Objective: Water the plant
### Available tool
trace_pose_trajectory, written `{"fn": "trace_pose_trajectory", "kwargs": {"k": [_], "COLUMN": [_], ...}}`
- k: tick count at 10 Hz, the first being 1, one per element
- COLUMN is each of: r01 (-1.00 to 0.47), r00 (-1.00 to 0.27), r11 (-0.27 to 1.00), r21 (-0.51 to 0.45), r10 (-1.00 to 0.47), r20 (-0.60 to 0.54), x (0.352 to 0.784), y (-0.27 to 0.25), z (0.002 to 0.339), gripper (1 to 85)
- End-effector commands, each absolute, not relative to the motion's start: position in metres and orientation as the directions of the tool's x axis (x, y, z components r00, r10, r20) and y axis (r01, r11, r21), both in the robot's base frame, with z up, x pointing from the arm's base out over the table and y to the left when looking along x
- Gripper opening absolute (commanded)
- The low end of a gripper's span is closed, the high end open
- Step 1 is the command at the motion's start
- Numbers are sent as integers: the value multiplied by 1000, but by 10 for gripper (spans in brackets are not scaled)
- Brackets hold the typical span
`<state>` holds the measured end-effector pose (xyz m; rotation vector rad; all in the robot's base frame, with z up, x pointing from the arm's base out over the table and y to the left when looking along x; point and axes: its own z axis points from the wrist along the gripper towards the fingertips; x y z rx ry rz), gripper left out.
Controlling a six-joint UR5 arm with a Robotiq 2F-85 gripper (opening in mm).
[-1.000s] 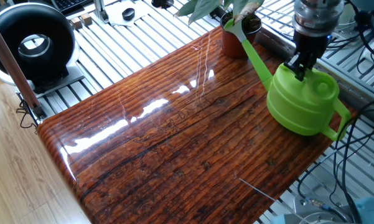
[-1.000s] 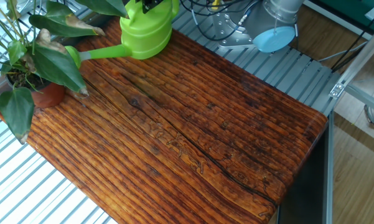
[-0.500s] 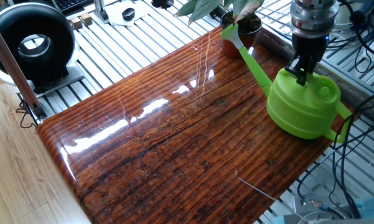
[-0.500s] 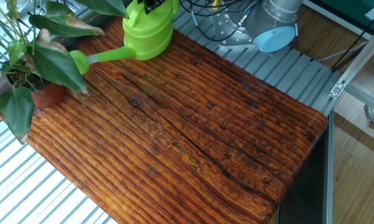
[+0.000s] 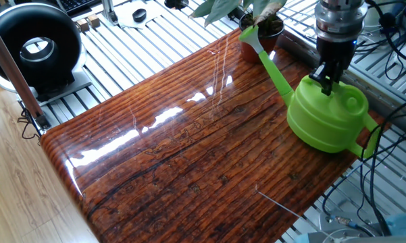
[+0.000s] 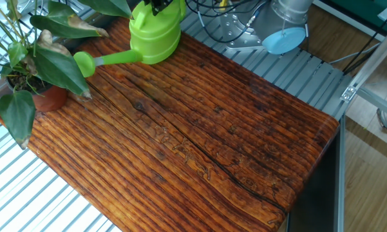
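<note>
- Gripper (image 5: 326, 79) clamped on watering can (image 5: 324, 115) top; thin hold, could swivel or slip
- Spout (image 6: 85, 63) just beside plant (image 6: 35, 61) leaves; might snag, topple pot

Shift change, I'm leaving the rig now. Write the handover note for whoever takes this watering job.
Gripper: jaws shut on the top of the green watering can, near the wooden table's far edge.
Plant: in its terracotta pot at the table corner, upright.
Spout head: points toward the plant and sits beside the leaves, short of the pot in the other fixed view.
Done: can grasped and aimed toward the plant.
Left: draw the can back from the plant, set the can down. No water is visible in either view.
</note>
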<state>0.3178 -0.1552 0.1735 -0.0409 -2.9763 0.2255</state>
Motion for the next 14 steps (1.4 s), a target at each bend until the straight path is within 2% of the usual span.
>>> {"fn": "trace_pose_trajectory", "kwargs": {"k": [1,3,5,10,12,14], "r01": [67,90,132,133,133,114], "r00": [-989,-978,-962,-917,-905,-910], "r11": [994,992,990,990,989,993], "r21": [-84,-89,-51,37,59,39], "r10": [77,105,140,108,97,88], "r20": [124,179,234,384,413,405], "x": [323,307,291,258,253,254], "y": [-136,-137,-129,-107,-101,-107], "z": [173,173,168,172,173,173], "gripper": [13,13,13,13,13,13]}}
